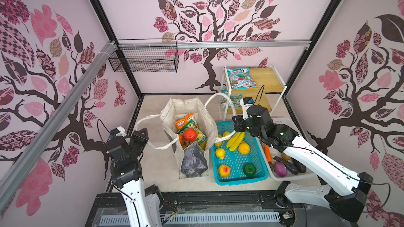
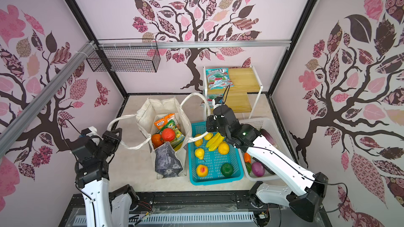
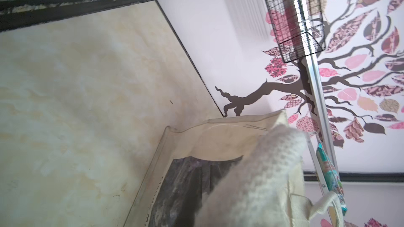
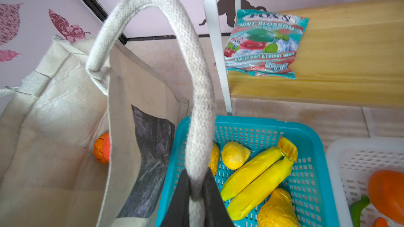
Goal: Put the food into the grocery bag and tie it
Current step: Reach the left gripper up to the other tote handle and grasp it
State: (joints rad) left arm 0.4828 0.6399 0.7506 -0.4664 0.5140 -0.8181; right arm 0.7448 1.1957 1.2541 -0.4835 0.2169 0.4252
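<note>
Pink walls printed with leafy trees box in a cream marbled counter (image 1: 157, 171). Near its middle the grocery bag (image 1: 188, 108) stands upright, mouth open upward. Its long axis runs 12 to 6 o'clock in both top views, and a dark printed panel (image 1: 193, 160) shows at the 6 o'clock end.

Inside lie the FOX'S packet (image 1: 184, 123) and the red vegetable (image 1: 189, 134), which sits on the green-yellow packet (image 1: 200, 136) and partly covers it. The orange (image 1: 180, 139) is also inside, half hidden by the bag's wall.

The banana bunch (image 1: 235, 141) lies outside, in the teal basket (image 1: 240, 181) at 3 o'clock of the bag. Its long axis runs 7 to 1 o'clock, with the far end under the right arm.

The left claw (image 1: 141, 137), at 9 o'clock of the bag, is closed on the left handle (image 1: 160, 146). Its fingers fall outside the left wrist view, where only blurred webbing shows. The right claw (image 4: 196, 184) is pinched tight on the right handle (image 4: 192, 62), which arches up from the bag. That arm covers much of the white basket (image 1: 288, 179).
</note>
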